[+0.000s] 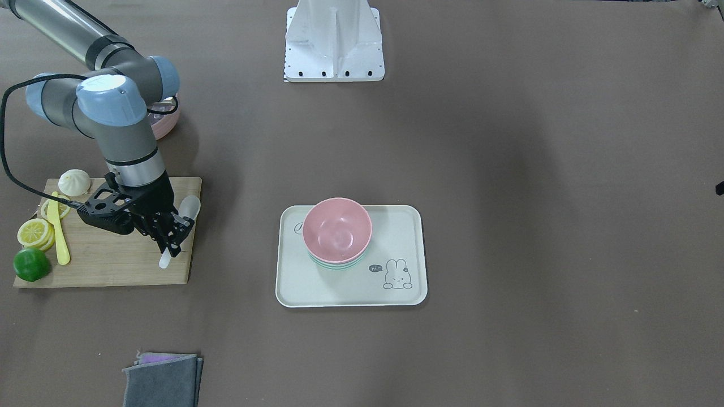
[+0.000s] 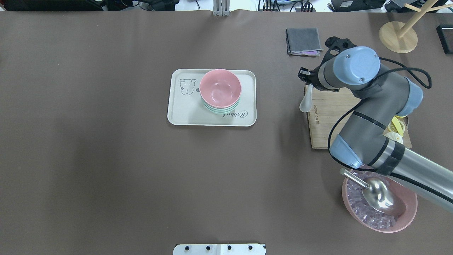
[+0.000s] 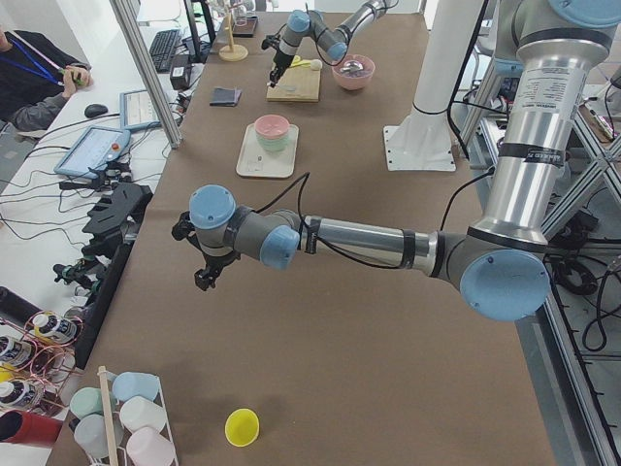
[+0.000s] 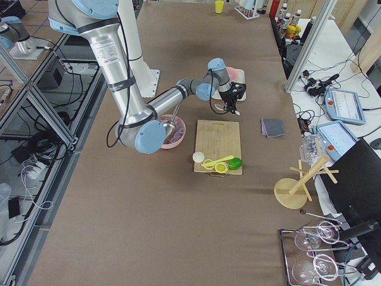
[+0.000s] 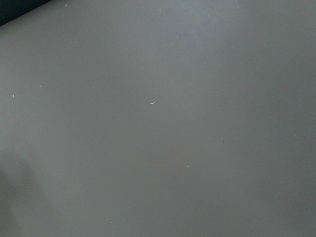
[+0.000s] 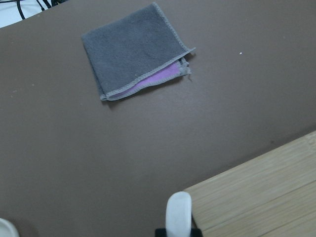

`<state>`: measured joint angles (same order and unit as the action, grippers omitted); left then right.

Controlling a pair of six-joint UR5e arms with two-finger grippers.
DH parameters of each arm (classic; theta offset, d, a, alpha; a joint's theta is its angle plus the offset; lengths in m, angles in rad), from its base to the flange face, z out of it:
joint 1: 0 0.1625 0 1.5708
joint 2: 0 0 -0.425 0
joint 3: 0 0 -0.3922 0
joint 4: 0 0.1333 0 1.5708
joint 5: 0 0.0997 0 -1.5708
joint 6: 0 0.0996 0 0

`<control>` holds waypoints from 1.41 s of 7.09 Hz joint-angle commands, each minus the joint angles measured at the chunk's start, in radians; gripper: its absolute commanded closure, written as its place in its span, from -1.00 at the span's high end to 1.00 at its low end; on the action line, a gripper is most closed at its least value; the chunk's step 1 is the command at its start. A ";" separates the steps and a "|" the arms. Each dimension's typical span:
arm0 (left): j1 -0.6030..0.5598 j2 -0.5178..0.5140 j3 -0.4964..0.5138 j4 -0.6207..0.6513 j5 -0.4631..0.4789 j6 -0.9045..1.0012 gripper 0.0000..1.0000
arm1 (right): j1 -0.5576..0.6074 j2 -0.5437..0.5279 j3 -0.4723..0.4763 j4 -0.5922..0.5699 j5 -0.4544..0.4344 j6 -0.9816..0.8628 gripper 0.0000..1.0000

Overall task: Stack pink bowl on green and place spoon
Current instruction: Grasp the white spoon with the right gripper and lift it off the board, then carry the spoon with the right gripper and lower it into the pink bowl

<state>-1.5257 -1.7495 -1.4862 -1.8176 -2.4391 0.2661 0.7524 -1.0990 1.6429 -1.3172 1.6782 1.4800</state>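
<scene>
Pink round plastic bowl (image 1: pixel 337 229) already sits nested on the pale green bowl (image 1: pixel 337 265), whose rim shows just beneath it, and the pair rests on the cream rectangular tray with a rabbit drawing (image 1: pixel 305 280), so I judge the stacking step done. What is left is the spoon. The left gripper (image 3: pixel 202 280) hangs over bare table well away from the tray, and I cannot tell whether it is released or clenched. Over the bamboo cutting board (image 1: pixel 113 265), at the edge nearest the tray, the right gripper (image 1: pixel 169 240) is clenched on the handle of the white translucent plastic spoon (image 1: pixel 189 208), which has yet to be carried across and placed, presumably in the pink bowl
</scene>
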 commanded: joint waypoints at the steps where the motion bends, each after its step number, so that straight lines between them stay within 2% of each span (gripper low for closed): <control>1: -0.141 -0.002 0.008 0.177 0.043 0.157 0.98 | -0.002 0.117 0.000 -0.123 0.000 0.068 -1.00; 2: -0.177 0.005 -0.044 0.223 0.128 0.191 0.98 | -0.004 0.138 0.000 -0.125 0.000 0.086 -1.00; 4: -0.177 0.070 -0.055 0.236 0.103 0.179 0.98 | -0.004 0.201 -0.015 -0.154 0.002 0.141 -1.00; 5: -0.177 0.068 -0.055 0.228 0.080 0.180 0.98 | -0.007 0.267 -0.067 -0.171 0.002 0.187 -1.00; 6: -0.177 0.070 -0.054 0.231 0.078 0.180 0.98 | -0.022 0.368 -0.174 -0.169 -0.002 0.244 -1.00; 7: -0.177 0.076 -0.052 0.227 0.078 0.185 0.98 | -0.050 0.466 -0.284 -0.168 -0.027 0.305 -1.00; 8: -0.177 0.077 -0.052 0.224 0.077 0.188 0.98 | -0.086 0.506 -0.340 -0.160 -0.088 0.337 -1.00; 10: -0.175 0.084 -0.054 0.221 0.077 0.191 0.98 | -0.139 0.504 -0.345 -0.160 -0.152 0.382 -1.00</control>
<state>-1.7025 -1.6709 -1.5395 -1.5948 -2.3620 0.4557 0.6457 -0.6024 1.3113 -1.4781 1.5676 1.8356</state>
